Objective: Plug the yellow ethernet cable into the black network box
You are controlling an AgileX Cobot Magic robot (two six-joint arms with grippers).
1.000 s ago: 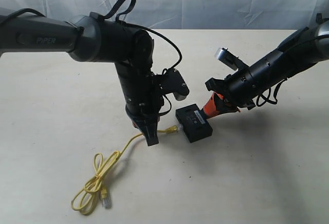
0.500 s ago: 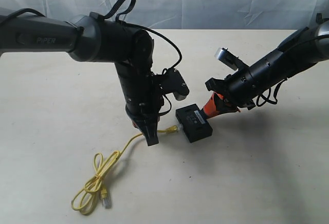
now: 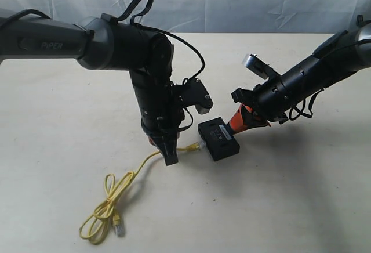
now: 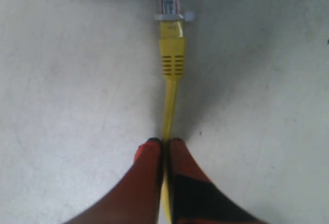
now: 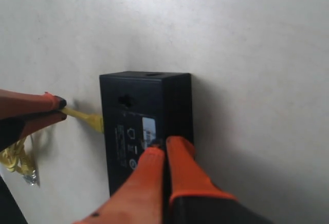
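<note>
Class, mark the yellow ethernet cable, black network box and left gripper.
yellow ethernet cable (image 4: 172, 59): left wrist view, yellow boot.
black network box (image 3: 220, 138): exterior view, top face.
left gripper (image 4: 163, 143): left wrist view, between fingertips.

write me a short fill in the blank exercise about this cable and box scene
The left gripper is shut on the yellow ethernet cable, just behind its clear ___.
The right gripper, shut, rests its tips on the ___ face of the black network box.
Both grippers have fingertips coloured ___.
Missing words: plug, top, orange.
</note>
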